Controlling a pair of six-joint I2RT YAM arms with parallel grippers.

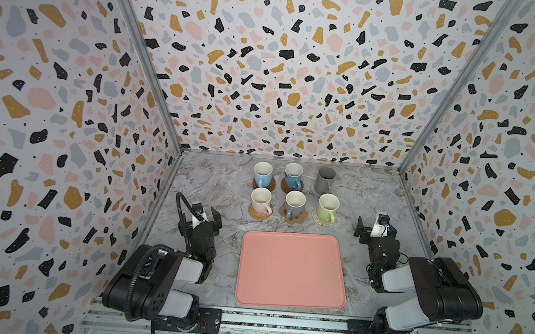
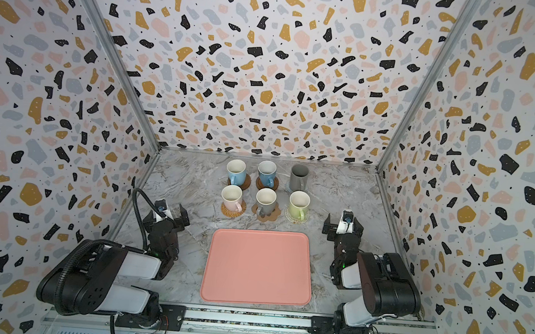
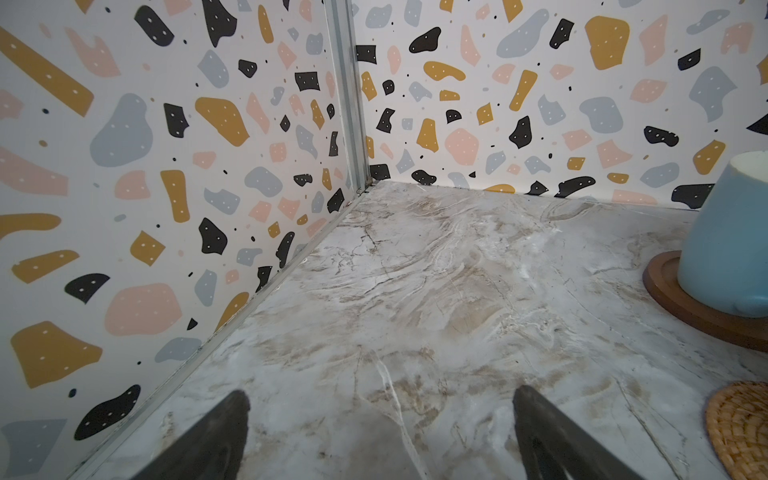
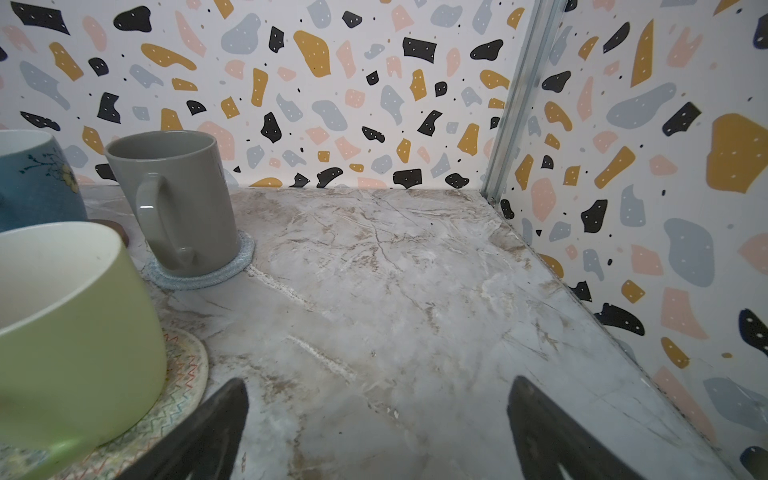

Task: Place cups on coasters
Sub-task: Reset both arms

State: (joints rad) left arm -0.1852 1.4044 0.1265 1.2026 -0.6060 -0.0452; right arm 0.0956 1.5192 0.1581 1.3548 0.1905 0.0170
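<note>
Empty, the left pincer (image 3: 382, 392) and right pincer (image 4: 379, 381) stand apart; one blue mug (image 4: 37, 187) shows a flower

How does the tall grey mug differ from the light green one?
The tall grey ceramic mug is taller and narrower than the squat light green mug. It is grey inside; the green one is cream inside. It sits on a grey-blue woven coaster, the green on a whitish zigzag-patterned coaster. Both stand upright.

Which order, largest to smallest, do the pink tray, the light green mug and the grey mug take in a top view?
1. pink tray
2. light green mug and grey mug: about equal there, so unranked
</note>
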